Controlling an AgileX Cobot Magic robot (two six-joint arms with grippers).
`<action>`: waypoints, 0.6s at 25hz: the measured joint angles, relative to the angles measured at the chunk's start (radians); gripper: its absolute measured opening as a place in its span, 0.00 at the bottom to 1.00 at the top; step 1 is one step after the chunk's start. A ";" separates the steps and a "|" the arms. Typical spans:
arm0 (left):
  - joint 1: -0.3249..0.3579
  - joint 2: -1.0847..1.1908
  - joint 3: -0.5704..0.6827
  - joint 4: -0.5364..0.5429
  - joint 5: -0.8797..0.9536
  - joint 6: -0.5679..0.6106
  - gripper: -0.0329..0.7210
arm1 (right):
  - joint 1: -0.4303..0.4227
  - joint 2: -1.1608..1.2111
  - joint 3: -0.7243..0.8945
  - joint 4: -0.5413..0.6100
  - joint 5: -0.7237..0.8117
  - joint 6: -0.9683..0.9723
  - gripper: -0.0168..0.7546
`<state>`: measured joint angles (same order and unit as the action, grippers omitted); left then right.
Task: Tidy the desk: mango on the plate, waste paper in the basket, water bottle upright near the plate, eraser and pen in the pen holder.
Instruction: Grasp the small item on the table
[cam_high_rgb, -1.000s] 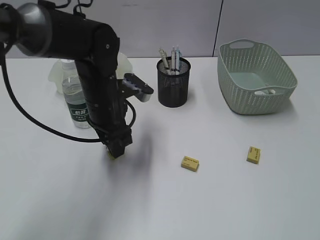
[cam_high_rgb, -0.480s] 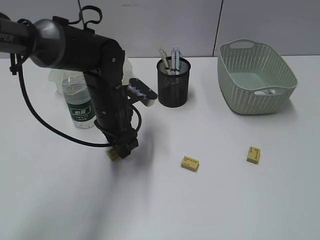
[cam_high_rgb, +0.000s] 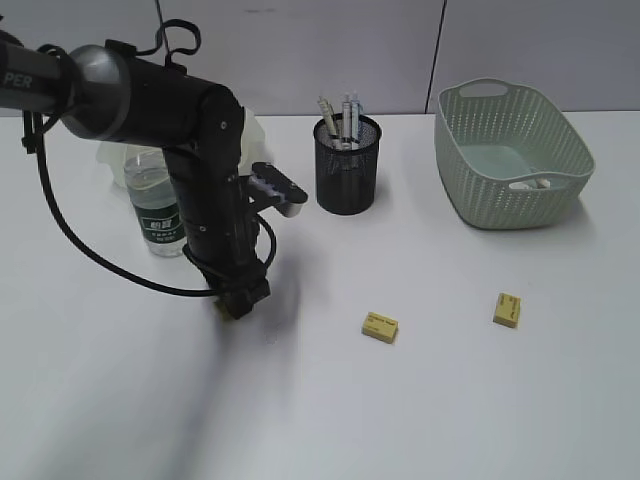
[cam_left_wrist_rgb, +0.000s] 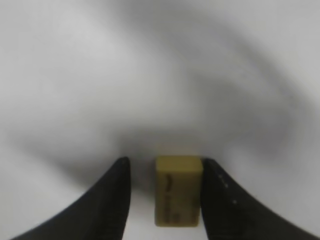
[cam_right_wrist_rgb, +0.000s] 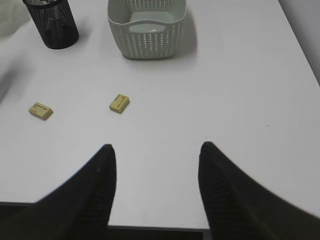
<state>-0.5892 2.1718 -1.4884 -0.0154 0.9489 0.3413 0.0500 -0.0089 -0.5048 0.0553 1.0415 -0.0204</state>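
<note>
My left gripper (cam_high_rgb: 238, 302) is down at the table left of centre. In the left wrist view it (cam_left_wrist_rgb: 165, 161) stands open around a yellow eraser (cam_left_wrist_rgb: 177, 192): the right finger is against it, the left finger a small gap away. Two more erasers (cam_high_rgb: 380, 326) (cam_high_rgb: 507, 309) lie on the table to the right. The black mesh pen holder (cam_high_rgb: 348, 165) holds several pens. The water bottle (cam_high_rgb: 155, 205) stands upright behind my left arm, in front of the partly hidden plate (cam_high_rgb: 110, 155). The mango is hidden. My right gripper (cam_right_wrist_rgb: 157, 146) hangs open and empty over the table's near edge.
The pale green basket (cam_high_rgb: 510, 150) stands at the back right, with a small white scrap (cam_right_wrist_rgb: 153, 30) on its floor. In the right wrist view the two loose erasers (cam_right_wrist_rgb: 40, 110) (cam_right_wrist_rgb: 119, 103) lie ahead and left, and the pen holder (cam_right_wrist_rgb: 52, 22) is at the far left.
My left arm has shifted slightly right and back while the gripper moved down to the eraser, its jaws narrowing a little. The loose erasers, pen holder and basket have not moved.
</note>
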 joint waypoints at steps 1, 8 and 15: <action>0.000 0.002 0.000 0.000 0.000 0.000 0.50 | 0.000 0.000 0.000 0.000 -0.001 0.000 0.57; 0.004 0.007 -0.009 0.015 0.005 0.002 0.31 | 0.000 0.000 0.000 0.000 -0.001 0.000 0.57; 0.004 0.005 -0.009 -0.016 0.046 0.004 0.31 | 0.000 0.000 0.000 0.000 -0.001 0.000 0.57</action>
<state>-0.5849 2.1770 -1.4970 -0.0313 0.9947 0.3456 0.0500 -0.0089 -0.5048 0.0553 1.0406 -0.0204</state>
